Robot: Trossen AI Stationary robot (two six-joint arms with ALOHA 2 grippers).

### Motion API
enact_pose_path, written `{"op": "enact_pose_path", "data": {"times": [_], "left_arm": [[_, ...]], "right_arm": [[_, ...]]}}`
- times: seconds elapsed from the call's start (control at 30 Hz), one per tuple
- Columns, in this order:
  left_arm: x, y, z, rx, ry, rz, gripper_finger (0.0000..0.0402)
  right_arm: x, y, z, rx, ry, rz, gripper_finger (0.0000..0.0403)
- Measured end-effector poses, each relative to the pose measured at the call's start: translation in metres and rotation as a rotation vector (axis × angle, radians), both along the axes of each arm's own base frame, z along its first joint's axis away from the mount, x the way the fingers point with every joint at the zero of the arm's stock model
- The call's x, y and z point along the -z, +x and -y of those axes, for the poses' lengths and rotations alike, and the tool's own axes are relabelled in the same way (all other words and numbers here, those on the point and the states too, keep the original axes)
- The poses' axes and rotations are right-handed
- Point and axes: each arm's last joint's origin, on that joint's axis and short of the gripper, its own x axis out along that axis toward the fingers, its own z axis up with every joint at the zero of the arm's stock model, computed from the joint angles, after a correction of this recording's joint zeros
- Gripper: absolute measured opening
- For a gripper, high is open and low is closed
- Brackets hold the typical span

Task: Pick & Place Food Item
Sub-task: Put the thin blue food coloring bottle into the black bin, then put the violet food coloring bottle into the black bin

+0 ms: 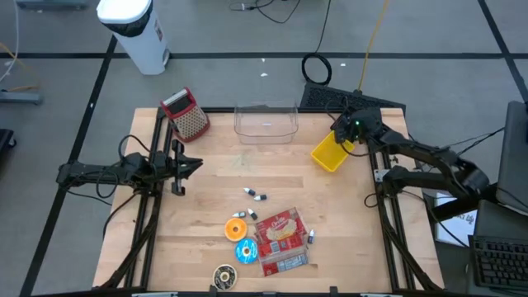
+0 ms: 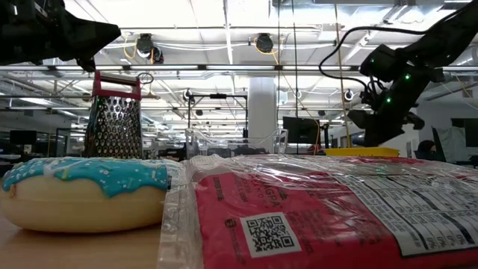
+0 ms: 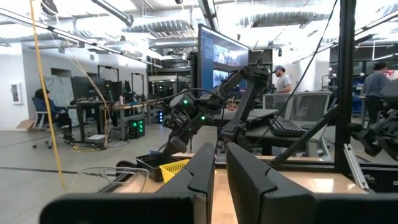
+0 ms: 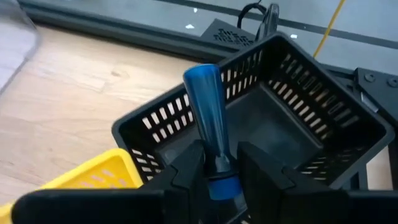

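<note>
A red food packet (image 1: 283, 235) lies flat on the wooden table near its front edge, with a blue-iced donut (image 1: 246, 251) beside it; both fill the low view, donut (image 2: 82, 194) and packet (image 2: 336, 217). My right gripper (image 4: 214, 163) is at the far right (image 1: 345, 130), opening around a blue tool handle (image 4: 208, 106) above a black slotted basket (image 4: 348, 118). My left gripper (image 1: 183, 165) waits at the table's left, its fingers (image 3: 217, 168) shut on nothing. My right gripper is letting go of the blue handle at its base end (image 4: 217, 167) between its two fingers. The handle sticks out forward along the fingers, slanting down. Its free rounded end (image 4: 200, 73) stands over the black basket's rim, lifted clear.
A yellow basket (image 1: 330, 153) sits next to the black one. A clear tub (image 1: 266, 121) stands at the far middle and a metal grater (image 1: 186, 114) at the far left. Small items, an orange ring (image 1: 236, 228) and a dark donut (image 1: 223, 276), lie around the packet.
</note>
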Motion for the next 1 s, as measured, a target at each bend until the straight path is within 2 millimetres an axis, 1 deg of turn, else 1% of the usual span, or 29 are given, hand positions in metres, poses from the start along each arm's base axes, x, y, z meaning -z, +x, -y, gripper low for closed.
{"op": "enact_pose_path", "data": {"times": [0.17, 0.4, 0.53, 0.73, 0.9, 1.0], "left_arm": [[0.0, 0.0, 0.0, 0.0, -0.001, 0.0, 0.0042], [0.0, 0.0, 0.0, 0.001, -0.005, 0.001, 0.0042], [0.0, 0.0, 0.0, 0.008, -0.031, 0.004, 0.0042], [0.0, 0.0, 0.0, 0.015, -0.054, 0.006, 0.0042], [0.0, 0.0, 0.0, 0.014, -0.049, 0.006, 0.0042], [0.0, 0.0, 0.0, 0.013, -0.047, 0.006, 0.0042]], "right_arm": [[0.004, 0.001, 0.001, 0.001, 0.016, -0.014, 0.0083], [0.004, 0.0, 0.001, 0.024, 0.007, -0.024, 0.009], [0.004, -0.001, 0.002, 0.06, -0.015, -0.055, 0.011], [0.003, -0.001, 0.002, 0.058, -0.016, -0.055, 0.0148], [0.0, 0.001, 0.004, 0.017, -0.061, -0.062, 0.0179], [-0.009, 0.006, 0.004, -0.056, -0.114, 0.016, 0.0189]]}}
